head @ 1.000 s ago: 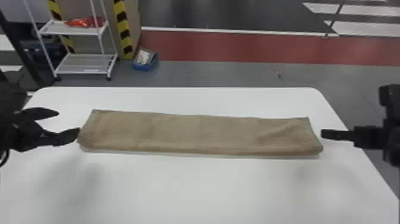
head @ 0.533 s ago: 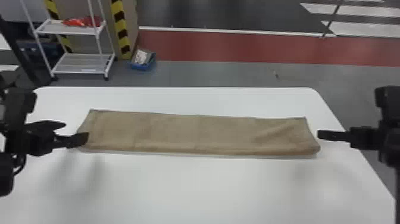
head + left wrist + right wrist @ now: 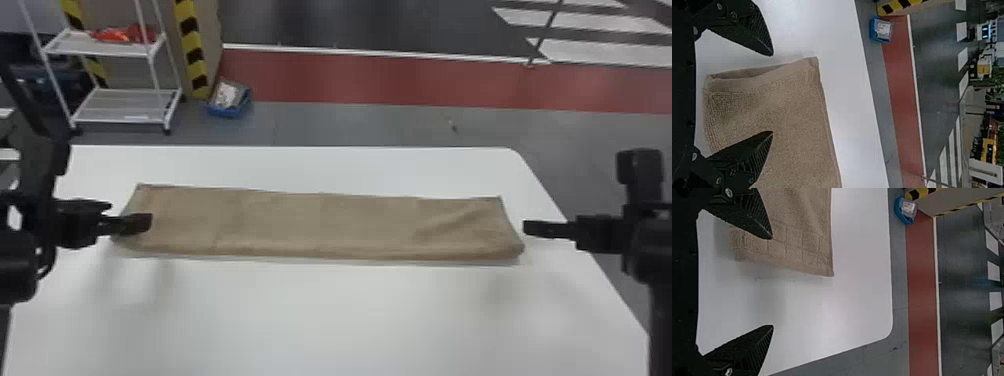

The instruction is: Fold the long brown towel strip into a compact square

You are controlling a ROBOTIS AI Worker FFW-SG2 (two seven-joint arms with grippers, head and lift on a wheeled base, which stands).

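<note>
Towel strip across white table; left gripper apparently above left end, right gripper near right end.

Towel lies across table, rack behind

The towel runs left to right on the table. The left gripper is at its left end, the right gripper near its right end. Behind the table, on the floor, the rack stands to the left, bearing items on its upper shelf. Right of it sits a bin with a packet in it.
</note>
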